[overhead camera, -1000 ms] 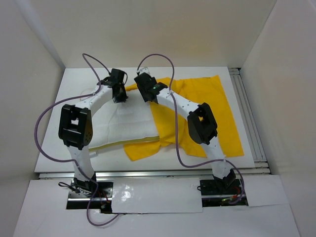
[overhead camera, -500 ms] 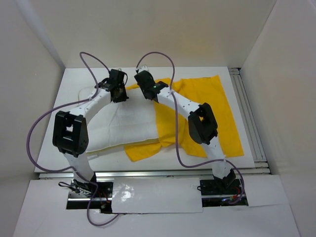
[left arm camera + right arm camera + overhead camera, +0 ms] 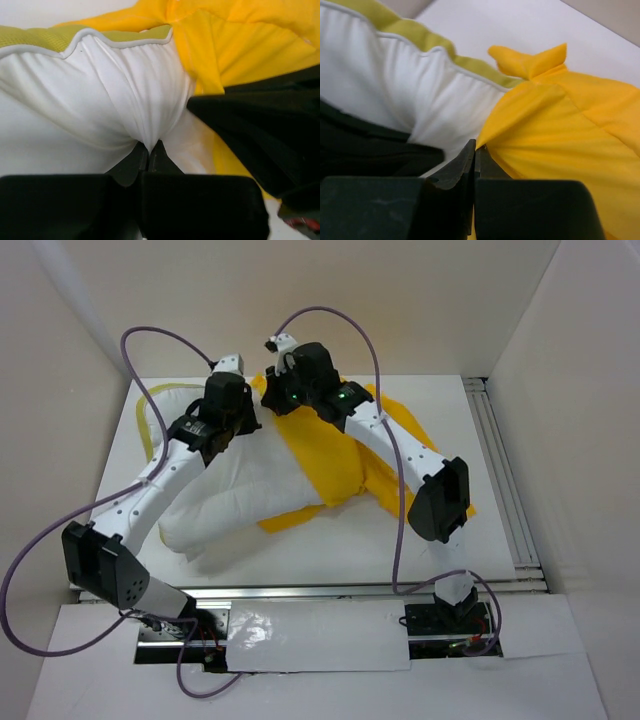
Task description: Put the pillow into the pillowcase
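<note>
The white pillow [image 3: 240, 490] lies across the left half of the table, its far edge raised. My left gripper [image 3: 248, 423] is shut on a pinch of the white pillow [image 3: 100, 90] cloth near the pale yellow seam, fingertips [image 3: 143, 155] together. The yellow pillowcase [image 3: 345, 455] is bunched to the right of the pillow. My right gripper [image 3: 277, 400] is shut on the pillowcase [image 3: 560, 140] edge right beside the pillow [image 3: 420, 85]. The two grippers sit close together at the far middle of the table. The pillowcase's print is hidden.
The white table [image 3: 470, 410] has a metal rail [image 3: 505, 480] along its right side. Pale walls close in on the left, back and right. Purple cables [image 3: 330, 315] loop above both wrists. The right arm's black body [image 3: 265, 130] fills the left wrist view's right side.
The right gripper has shut on the pillowcase edge. Both arms have stretched toward the far side, lifting the pillow's far edge and pulling the pillowcase into a bunch.
</note>
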Tool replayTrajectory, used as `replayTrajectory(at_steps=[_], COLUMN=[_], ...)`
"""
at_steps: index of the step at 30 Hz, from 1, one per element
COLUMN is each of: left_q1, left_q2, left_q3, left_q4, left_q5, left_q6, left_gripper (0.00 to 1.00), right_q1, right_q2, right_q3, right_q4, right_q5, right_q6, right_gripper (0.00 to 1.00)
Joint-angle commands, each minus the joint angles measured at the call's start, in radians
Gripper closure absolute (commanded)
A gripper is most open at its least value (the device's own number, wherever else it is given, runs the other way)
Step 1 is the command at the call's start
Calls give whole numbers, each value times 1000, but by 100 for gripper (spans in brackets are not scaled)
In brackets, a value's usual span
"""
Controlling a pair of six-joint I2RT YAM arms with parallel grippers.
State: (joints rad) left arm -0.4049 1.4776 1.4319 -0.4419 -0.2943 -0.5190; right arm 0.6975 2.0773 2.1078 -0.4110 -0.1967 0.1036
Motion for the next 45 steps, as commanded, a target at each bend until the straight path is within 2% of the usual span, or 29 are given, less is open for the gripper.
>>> replayTrajectory(at_steps=[1, 6, 8, 13, 14, 16, 19, 22, 24, 25, 28, 29, 30, 31, 32, 33, 34, 36, 41, 45], left_q1=[-38, -63, -63, -51, -51, -40, -17, 3, 15, 34, 60, 76, 86, 95, 104, 118, 118, 118, 107, -21], left_q2=[-55, -131, -152, -152, -143, -108, -59, 32, 107, 133, 232, 259, 285, 308, 337, 337, 337, 303, 144, -35], left_q3=[10, -114, -126, -148, -148, -136, -105, -70, -41, -16, 42, 100, 136, 166, 192, 208, 208, 182, 55, -112], left_q4=[226, 354, 364, 364, 364, 364, 364, 342, 342, 332, 306, 287, 229, 200, 177, 161, 152, 152, 181, 46], left_q5=[44, 55, 44, 30, 44, 55, 76, 86, 86, 86, 86, 98, 125, 136, 148, 171, 182, 182, 242, 254], left_q6=[8, 17, 17, 27, 17, 17, 17, 7, -13, -22, -22, -22, -22, -22, -12, 10, 25, 68, 255, 405], left_gripper=[100, 100, 100, 100, 100, 100, 100, 100, 100, 100, 99, 75, 59, 47, 42, 3, 0, 0, 0, 0], right_q1=[34, -9, -9, -27, -39, -52, -52, -52, -62, -62, -72, -72, -81, -81, -81, -90, -90, -104, -168, -211], right_q2=[-89, -65, -54, 3, 27, 104, 179, 188, 188, 176, 155, 133, 118, 101, 63, 44, 24, -51, -264, -463], right_q3=[-23, 0, 0, -8, 27, 72, 118, 83, 31, 20, 20, 20, -1, -14, -25, -47, -61, -95, -343, -503], right_q4=[179, 233, 221, 123, 98, 20, -63, -75, -75, -75, -89, -89, -89, -89, -80, -80, -68, -40, 64, -6], right_q5=[-354, -507, -523, -296, -285, -285, -238, -163, -118, -106, -96, -87, -67, -52, -38, -8, 2, 25, 100, 161], right_q6=[76, 198, 199, 190, 189, 189, 165, 165, 154, 145, 125, 125, 116, 116, 116, 116, 116, 116, 188, 200], right_gripper=[100, 100, 100, 100, 100, 92, 86, 89, 72, 59, 34, 27, 19, 0, 0, 0, 0, 0, 0, 0])
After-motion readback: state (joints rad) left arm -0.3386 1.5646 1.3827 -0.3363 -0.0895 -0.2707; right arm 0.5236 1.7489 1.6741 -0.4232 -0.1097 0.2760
